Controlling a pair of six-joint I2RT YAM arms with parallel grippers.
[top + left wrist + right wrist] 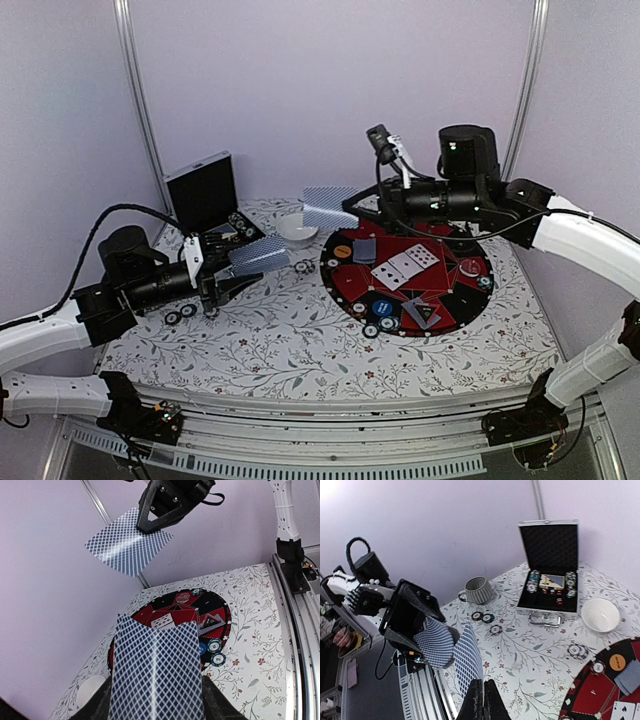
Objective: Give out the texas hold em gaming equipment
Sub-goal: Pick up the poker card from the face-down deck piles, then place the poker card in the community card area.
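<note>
Pinching one card (469, 655), right gripper (482, 700); left gripper (156, 700) clasps card stack (155, 665)

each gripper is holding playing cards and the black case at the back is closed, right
Not quite. The black case is open, lid upright, with chips in its tray, as the right wrist view shows. The left gripper does hold cards, and the right gripper a single card.

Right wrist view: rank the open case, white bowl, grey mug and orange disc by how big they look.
1. open case
2. white bowl
3. grey mug, only slightly smaller than the bowl and farther from the camera, so their true order is unsure
4. orange disc
</note>
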